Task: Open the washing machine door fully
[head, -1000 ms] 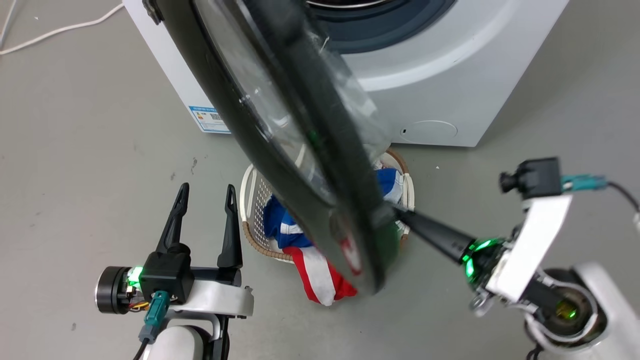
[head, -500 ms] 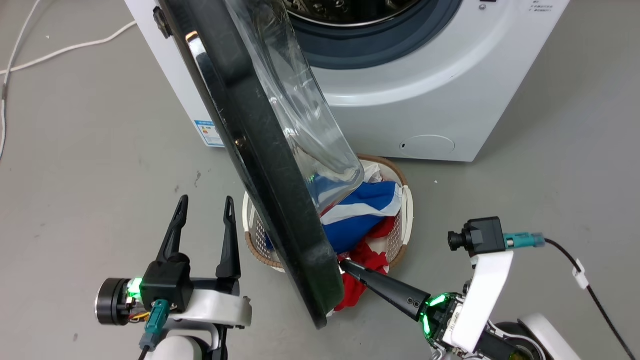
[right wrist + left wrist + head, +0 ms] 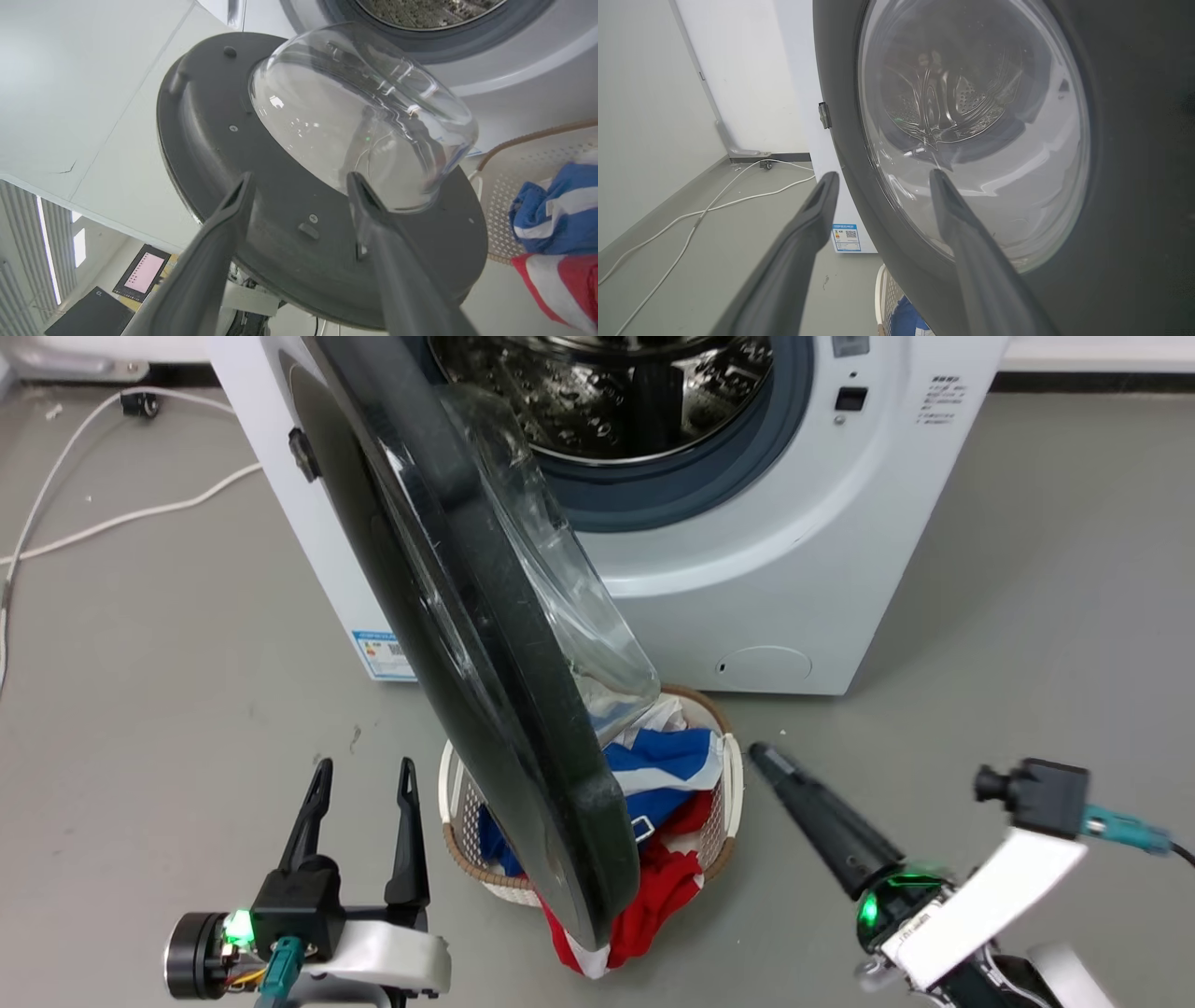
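Beside the laundry basket (image 3: 731, 775), right tool (image 3: 758, 753) and left tool (image 3: 364, 767) gaped empty, flanking the half-swung washing machine door (image 3: 485, 644), the right tool drawing away from it.

The washing machine door (image 3: 485, 644) stands out edge-on from the washing machine (image 3: 747, 588), a tilted black wall across the middle. Under its lower edge the laundry basket (image 3: 731, 775), heaped with clothes (image 3: 667, 761), blocks the floor (image 3: 187, 691). Left of the door, bare floor surrounds the left tool (image 3: 364, 767), and a white cable (image 3: 149, 511) lies farther back. Right of the door, the right tool (image 3: 758, 753) sits apart from the door's edge, just beside the basket, with bare floor beyond. Behind the door, the glass bowl (image 3: 560, 588) bulges into the gap before the unblocked drum opening (image 3: 607, 401).
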Tool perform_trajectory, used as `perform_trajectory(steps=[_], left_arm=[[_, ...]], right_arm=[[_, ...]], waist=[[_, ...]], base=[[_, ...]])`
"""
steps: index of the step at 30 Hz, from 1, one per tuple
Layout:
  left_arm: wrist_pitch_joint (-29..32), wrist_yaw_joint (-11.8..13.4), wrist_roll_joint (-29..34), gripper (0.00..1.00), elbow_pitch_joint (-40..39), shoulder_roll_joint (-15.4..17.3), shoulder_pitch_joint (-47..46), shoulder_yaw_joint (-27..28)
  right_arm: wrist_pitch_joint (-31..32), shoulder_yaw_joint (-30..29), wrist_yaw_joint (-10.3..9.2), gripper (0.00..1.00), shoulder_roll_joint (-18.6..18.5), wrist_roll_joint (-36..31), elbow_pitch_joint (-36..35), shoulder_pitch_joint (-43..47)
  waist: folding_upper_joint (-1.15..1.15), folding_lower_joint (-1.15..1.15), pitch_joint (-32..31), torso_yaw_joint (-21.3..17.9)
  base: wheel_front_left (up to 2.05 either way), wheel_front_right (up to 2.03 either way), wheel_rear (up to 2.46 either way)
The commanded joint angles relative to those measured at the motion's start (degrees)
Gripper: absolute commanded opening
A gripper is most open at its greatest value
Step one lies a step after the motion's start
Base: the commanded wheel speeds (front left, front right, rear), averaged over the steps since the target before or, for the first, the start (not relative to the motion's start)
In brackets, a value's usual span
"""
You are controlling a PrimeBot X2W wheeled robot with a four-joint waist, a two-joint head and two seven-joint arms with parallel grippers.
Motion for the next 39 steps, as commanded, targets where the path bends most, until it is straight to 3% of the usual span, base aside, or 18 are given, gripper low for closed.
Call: perform_trajectory(steps=[1,9,15,22,27,39], left_arm=[[-0.2,0.1,0.2,1.00,0.0,0.0,0.9,0.3],[-0.2,0.1,0.5,1.00,-0.2,0.0,3.2,1.3],[-0.2,-0.1,0.6,1.00,-0.5,0.0,4.0,2.0],[-0.2,-0.1,0.8,1.00,-0.6,0.0,4.4,2.2],[-0.2,-0.2,0.7,1.00,-0.5,0.0,4.6,2.1],[-0.2,0.1,0.3,1.00,-0.3,0.0,4.4,1.7]], right_arm=[[-3.1,-0.3,0.03,1.00,-0.5,-2.8,-0.3,1.1],[-21.7,-1.2,0.02,1.00,-1.1,-19.2,0.6,1.5],[-23.4,-13.4,0.02,1.00,4.6,-39.6,0.2,3.6],[-23.4,-20.4,0.02,1.00,8.4,-59.3,-2.4,5.9],[-23.4,-24.1,0.01,1.00,11.1,-66.0,-0.9,8.9],[-23.4,-27.1,0.02,1.00,12.4,-67.4,5.3,13.9]], waist=[[0.00,0.01,-1.1,-0.7],[0.00,0.01,-3.3,-2.3],[0.00,0.01,-4.4,-2.9],[0.00,0.01,-4.7,-2.9],[0.00,0.01,-4.8,-2.9],[0.00,0.01,-4.5,-2.4]], base=[[0.00,0.00,0.00],[0.00,0.00,0.00],[0.00,0.00,0.00],[0.00,0.00,0.00],[0.00,0.00,0.00],[0.00,0.00,0.00]])
